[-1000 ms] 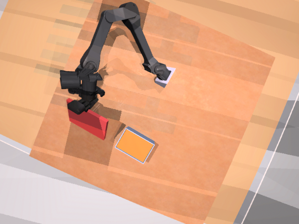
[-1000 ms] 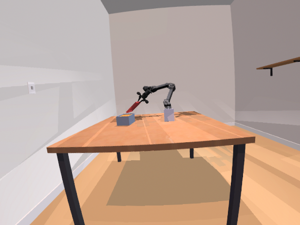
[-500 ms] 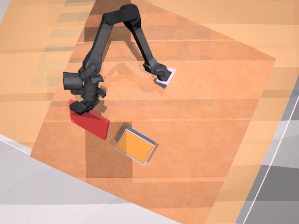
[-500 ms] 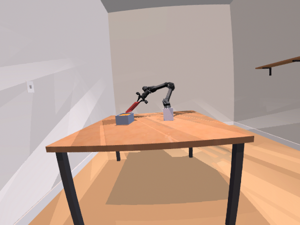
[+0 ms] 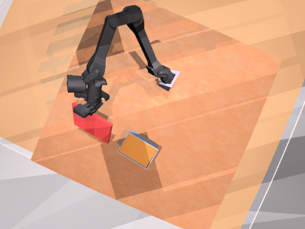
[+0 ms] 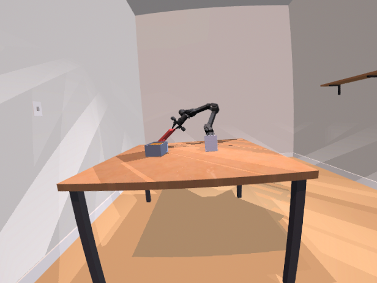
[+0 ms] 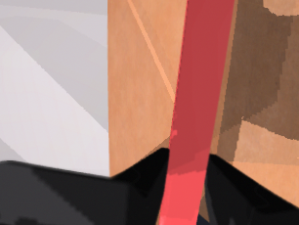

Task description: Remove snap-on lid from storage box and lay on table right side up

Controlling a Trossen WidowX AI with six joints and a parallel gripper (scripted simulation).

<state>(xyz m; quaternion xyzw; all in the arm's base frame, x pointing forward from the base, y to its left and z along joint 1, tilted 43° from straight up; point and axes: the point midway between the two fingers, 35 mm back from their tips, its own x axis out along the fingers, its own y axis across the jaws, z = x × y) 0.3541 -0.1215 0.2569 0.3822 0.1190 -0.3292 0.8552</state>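
The red lid is a flat slab, steeply tilted and off the box. My gripper is shut on its upper edge. The lid slants down from the fingers; whether its lower edge touches the table cannot be told, as the box hides that part in the exterior view. The open storage box is blue-grey with an orange inside. It stands upright on the table, to the lower right of the lid in the top view.
The wooden table carries the arm's pale base block, right of the box in the exterior view. The table edge runs left of the lid in the wrist view. Shadows cross the table.
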